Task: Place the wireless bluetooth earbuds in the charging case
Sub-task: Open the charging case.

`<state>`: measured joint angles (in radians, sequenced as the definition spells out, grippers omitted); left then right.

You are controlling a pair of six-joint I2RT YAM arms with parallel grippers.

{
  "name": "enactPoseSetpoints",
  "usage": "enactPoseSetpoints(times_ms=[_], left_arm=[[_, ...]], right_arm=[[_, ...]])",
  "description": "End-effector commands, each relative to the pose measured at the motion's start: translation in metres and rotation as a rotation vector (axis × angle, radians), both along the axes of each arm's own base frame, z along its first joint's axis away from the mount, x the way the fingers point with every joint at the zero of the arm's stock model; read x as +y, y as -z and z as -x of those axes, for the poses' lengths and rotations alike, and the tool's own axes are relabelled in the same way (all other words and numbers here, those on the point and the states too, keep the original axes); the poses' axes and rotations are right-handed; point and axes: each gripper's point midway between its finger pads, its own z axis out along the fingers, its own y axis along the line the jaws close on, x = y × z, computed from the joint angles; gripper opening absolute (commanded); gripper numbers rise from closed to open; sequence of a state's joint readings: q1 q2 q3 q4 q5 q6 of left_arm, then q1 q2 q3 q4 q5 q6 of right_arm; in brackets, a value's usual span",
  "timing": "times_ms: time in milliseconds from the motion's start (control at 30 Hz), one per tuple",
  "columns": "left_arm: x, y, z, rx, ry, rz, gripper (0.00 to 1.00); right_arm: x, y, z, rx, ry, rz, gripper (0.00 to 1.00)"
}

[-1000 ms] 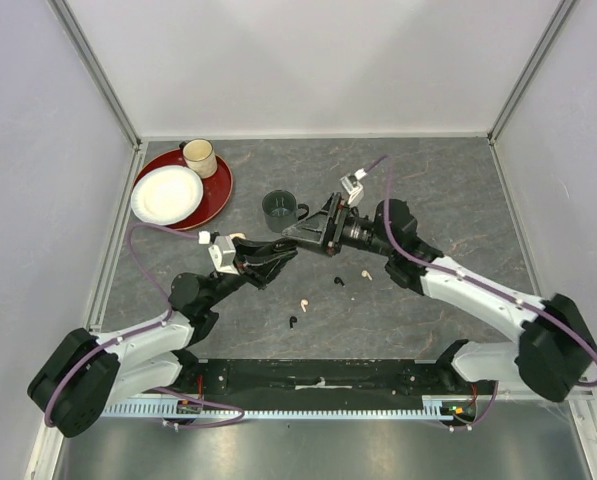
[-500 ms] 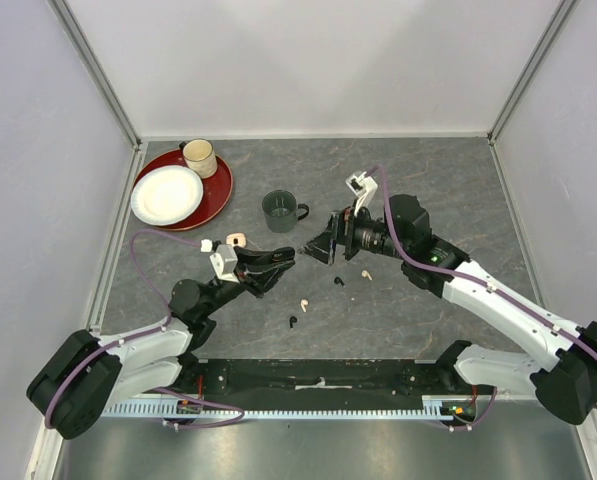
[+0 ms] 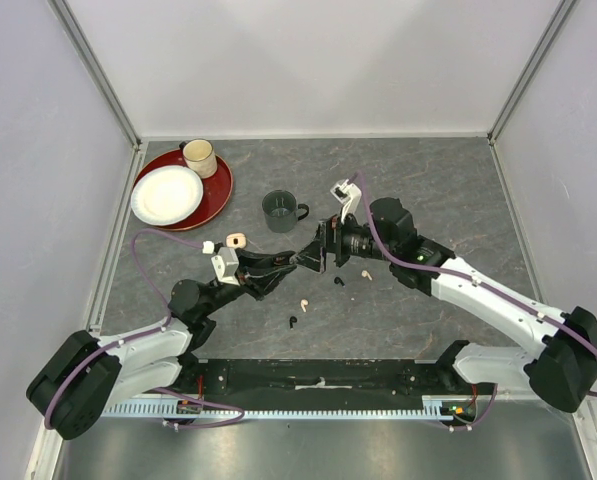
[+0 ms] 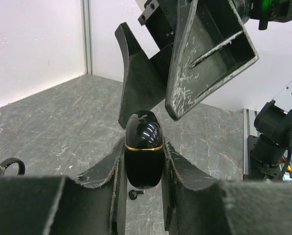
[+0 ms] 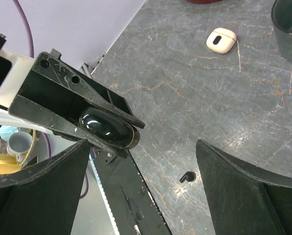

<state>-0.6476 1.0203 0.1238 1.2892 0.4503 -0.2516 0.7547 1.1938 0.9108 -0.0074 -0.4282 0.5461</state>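
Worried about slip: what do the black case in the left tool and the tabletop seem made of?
The black case, clamped in the left tool, looks like hard glossy plastic: sharp bright reflections; its thin gold band could be metal or paint. The tabletop looks like matte dark grey stone or stone-print laminate, with pale veins; I cannot tell which.

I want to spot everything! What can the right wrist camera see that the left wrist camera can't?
Only the right wrist: a cream case lying on the table. Only the left wrist: a black arm joint near the table's edge. Both: the shiny black charging case pinched in the shut left gripper, with the right gripper open close by.
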Motion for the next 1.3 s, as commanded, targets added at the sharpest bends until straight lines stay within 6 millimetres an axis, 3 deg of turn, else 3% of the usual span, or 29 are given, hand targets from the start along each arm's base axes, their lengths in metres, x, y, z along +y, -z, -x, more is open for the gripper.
enactPoseSetpoints(times_ms=[0, 500, 967, 1267], left_arm=[[0.015, -0.083, 0.026, -0.337, 0.006, 0.197, 0.02], [0.014, -0.097, 0.052, -0.423, 0.105, 0.21, 0.02], [0.019, -0.099, 0.062, -0.449, 0.117, 0.22, 0.02], [0.02, -0.098, 0.063, -0.448, 0.119, 0.219, 0.02]], right_arm=[[0.009, -0.001, 0.003, -0.019, -0.033, -0.015, 0.96], [0.011, 0.008, -0.008, 0.017, 0.031, -0.003, 0.96], [0.018, -0.021, -0.011, -0.002, 0.03, -0.086, 0.97], [0.022, -0.025, -0.011, 0.034, 0.036, -0.124, 0.97]])
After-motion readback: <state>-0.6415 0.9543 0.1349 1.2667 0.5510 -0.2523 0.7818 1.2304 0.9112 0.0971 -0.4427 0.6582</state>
